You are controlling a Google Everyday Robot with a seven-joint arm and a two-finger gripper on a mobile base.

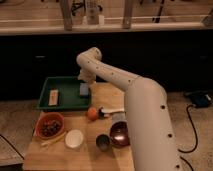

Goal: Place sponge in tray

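Wooden table before dark cabinets: your gripper hangs over the right end of the green tray, just above the pale blue sponge lying inside it. You cannot tell the finger state. A tan piece lies at the tray's left.

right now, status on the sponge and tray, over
Gripper over tray's right end, just above the sponge. Sponge lies inside the green tray, right side, apart from the tan piece at left. Nothing in the way.
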